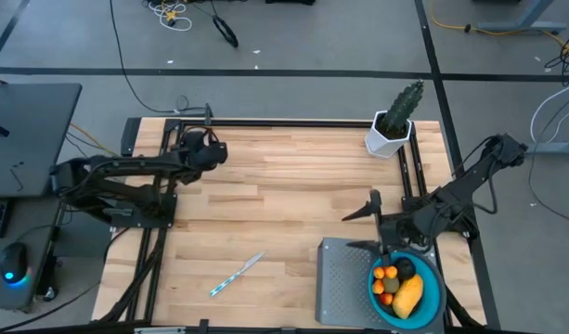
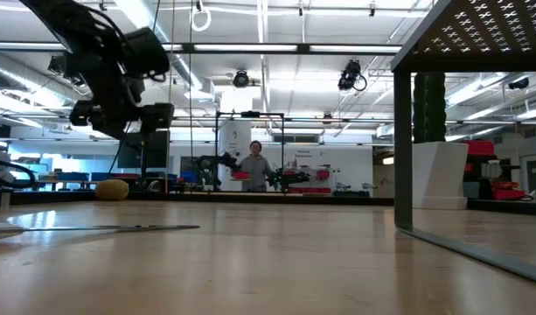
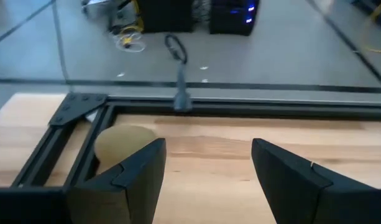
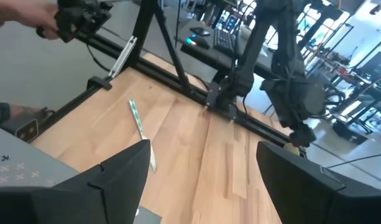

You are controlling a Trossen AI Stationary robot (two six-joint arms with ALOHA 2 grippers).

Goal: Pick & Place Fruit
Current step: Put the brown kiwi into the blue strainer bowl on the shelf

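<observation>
Left fingers (image 3: 134, 180) spread; yellow fruit (image 3: 119, 144) lies just beyond one.

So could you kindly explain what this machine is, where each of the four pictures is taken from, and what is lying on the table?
It is a robot with two dark arms at a wooden table. One camera looks straight down, one sits at table-top height, and one rides on each wrist.

The left gripper is open near the table's far corner, beside a yellowish fruit. The right gripper is open and empty, above a blue bowl that holds the other fruit.

A potted cactus and a knife also rest on the table. Nothing is held.
</observation>
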